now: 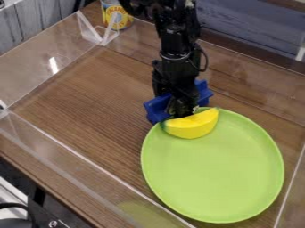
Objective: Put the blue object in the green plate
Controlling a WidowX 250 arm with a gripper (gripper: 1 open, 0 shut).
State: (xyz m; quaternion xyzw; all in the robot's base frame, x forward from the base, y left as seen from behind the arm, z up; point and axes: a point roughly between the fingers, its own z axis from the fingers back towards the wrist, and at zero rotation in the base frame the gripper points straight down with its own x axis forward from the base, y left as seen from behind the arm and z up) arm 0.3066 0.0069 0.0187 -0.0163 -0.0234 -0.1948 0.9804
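Blue block [158, 108]: on the tabletop directly beneath the tool [179, 109], whose grip state cannot be told; green plate [215, 169] just ahead, banana piece [191, 125] on its far-left rim—lift high enough to clear both.

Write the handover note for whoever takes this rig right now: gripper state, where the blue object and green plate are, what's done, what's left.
Gripper: down over the blue object; whether the jaws are shut on it cannot be made out.
Blue object: on the wooden table, just off the far-left rim of the green plate, partly hidden by the gripper.
Green plate: front right of the table; a yellow banana-shaped piece rests on its far-left rim, beside the blue object.
Done: gripper has reached the blue object.
Left: confirm the grip, lift, move it over the plate, release.
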